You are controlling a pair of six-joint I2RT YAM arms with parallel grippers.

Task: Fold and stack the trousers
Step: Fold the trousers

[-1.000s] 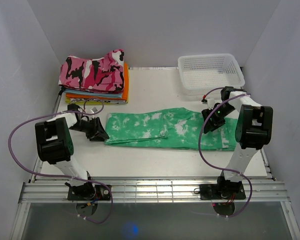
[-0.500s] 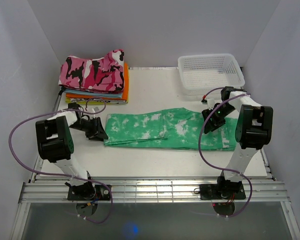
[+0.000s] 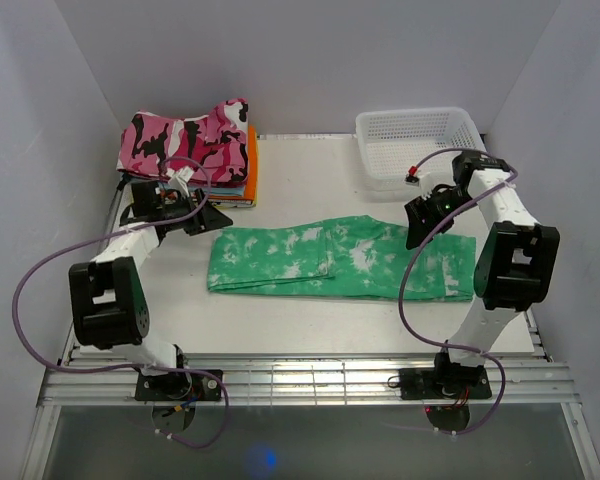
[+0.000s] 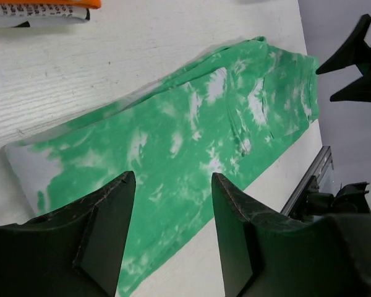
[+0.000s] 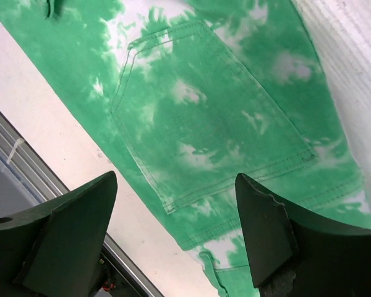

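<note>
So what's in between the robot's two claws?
The green trousers, lying flat on the white table between the left claw and the right claw. The top view shows it best.

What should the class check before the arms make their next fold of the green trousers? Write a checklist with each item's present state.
1. Left jaws open, empty: ok.
2. Right jaws open, empty: ok.
3. Trousers flat on the table, one long band: ok.
4. Both jaws lifted clear of the fabric: ok.
5. Trousers short enough to stack: not ok, still too long.
6. Underside layer smooth: cannot tell.
</note>
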